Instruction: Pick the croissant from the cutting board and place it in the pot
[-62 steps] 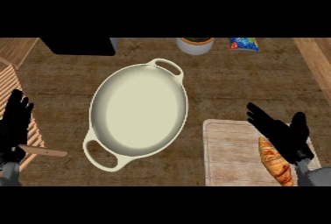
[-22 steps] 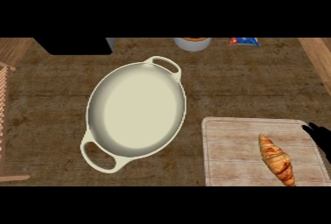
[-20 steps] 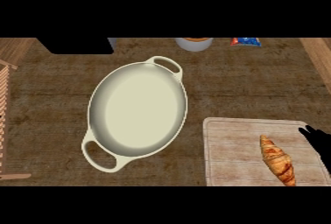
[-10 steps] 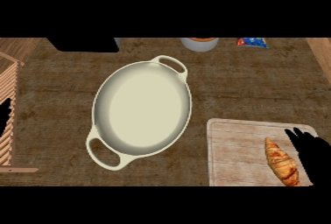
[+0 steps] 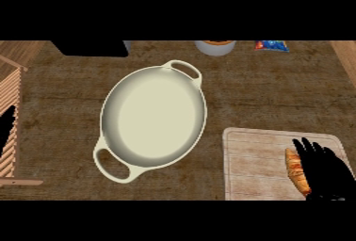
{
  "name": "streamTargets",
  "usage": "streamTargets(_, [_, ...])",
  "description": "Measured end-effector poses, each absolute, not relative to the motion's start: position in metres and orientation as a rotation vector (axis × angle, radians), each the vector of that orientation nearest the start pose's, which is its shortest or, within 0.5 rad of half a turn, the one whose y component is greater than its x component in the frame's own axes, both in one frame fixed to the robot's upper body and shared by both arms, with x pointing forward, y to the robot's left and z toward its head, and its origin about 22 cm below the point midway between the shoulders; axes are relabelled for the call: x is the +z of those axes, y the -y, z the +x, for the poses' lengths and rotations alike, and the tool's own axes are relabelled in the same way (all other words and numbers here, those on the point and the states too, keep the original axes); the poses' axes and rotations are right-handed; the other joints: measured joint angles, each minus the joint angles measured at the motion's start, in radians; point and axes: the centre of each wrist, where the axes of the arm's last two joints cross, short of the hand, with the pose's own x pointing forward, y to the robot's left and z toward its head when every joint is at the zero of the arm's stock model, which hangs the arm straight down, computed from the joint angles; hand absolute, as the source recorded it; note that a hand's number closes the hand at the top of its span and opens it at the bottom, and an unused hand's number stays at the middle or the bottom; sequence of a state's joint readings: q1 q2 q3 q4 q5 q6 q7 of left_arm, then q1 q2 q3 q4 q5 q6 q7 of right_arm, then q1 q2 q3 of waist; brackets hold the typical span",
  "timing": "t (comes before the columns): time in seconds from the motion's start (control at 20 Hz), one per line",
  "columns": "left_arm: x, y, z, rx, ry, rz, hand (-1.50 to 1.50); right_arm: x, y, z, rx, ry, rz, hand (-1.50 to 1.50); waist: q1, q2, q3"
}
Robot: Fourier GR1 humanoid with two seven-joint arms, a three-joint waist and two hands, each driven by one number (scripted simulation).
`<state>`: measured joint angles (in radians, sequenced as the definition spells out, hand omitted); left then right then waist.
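Observation:
A golden croissant [image 5: 296,170] lies on the pale wooden cutting board [image 5: 257,164] at the lower right. My right hand [image 5: 324,170] is over its right side, fingers straight and spread, hiding part of it. A wide cream pot [image 5: 153,118] with two loop handles sits empty in the middle of the counter, left of the board. Only a dark sliver of my left hand [image 5: 5,126] shows at the left edge.
A slatted wooden rack [image 5: 11,108] runs along the left edge. At the back stand a black block [image 5: 90,48], a grey bowl [image 5: 214,47] and a blue packet [image 5: 271,45]. Brown counter surrounds the pot.
My right hand has come in from the right edge onto the board and now covers part of the croissant. The view has shifted slightly.

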<state>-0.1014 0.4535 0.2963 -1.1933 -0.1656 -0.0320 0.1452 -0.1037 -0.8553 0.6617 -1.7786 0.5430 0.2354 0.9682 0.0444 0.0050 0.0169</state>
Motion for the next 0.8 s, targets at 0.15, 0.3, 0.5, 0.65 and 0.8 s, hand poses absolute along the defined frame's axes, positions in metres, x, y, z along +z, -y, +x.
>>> streamTargets(0.15, [0.011,-0.42,0.247,-0.129,1.137,0.635,0.0,0.051,0.256,0.213,1.288,0.5,-1.026,-1.5,-0.003,-0.001,0.001])
streamTargets(0.3, [0.01,-0.42,0.246,-0.126,1.135,0.635,0.0,0.044,0.255,0.218,1.289,0.484,-1.035,-1.5,-0.005,-0.002,0.002])
streamTargets(0.5, [0.011,-0.42,0.246,-0.129,1.14,0.634,0.0,0.035,0.255,0.225,1.286,0.462,-1.05,-1.5,-0.005,-0.001,0.001])
streamTargets(0.65, [0.011,-0.421,0.245,-0.126,1.138,0.636,0.0,0.03,0.257,0.228,1.289,0.449,-1.053,-1.5,-0.008,-0.001,0.0])
streamTargets(0.8, [0.011,-0.421,0.245,-0.124,1.136,0.637,0.0,0.023,0.253,0.232,1.287,0.44,-1.045,-1.5,-0.008,-0.001,0.0])
